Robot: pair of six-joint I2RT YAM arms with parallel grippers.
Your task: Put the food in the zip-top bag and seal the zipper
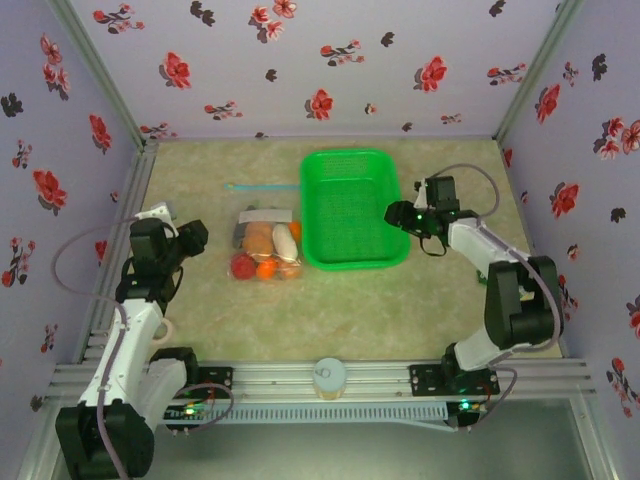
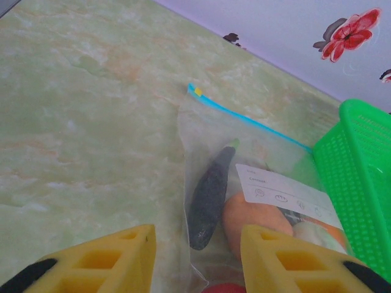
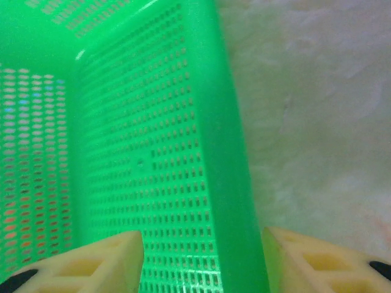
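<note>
Left gripper [image 2: 198, 259] hangs with jaws apart left of the bag [image 2: 204, 137], right gripper [image 3: 201, 259] apart astride the basket [image 3: 153, 152] wall. Bag seems to me flimsy, slippery; I would pinch its zipper [image 2: 244, 119] edge.

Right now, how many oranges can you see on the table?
2. One orange lies at the near end of the zip-top bag, right of the red tomato; the other orange sits farther back, beside the green basket. More may be hidden.
</note>
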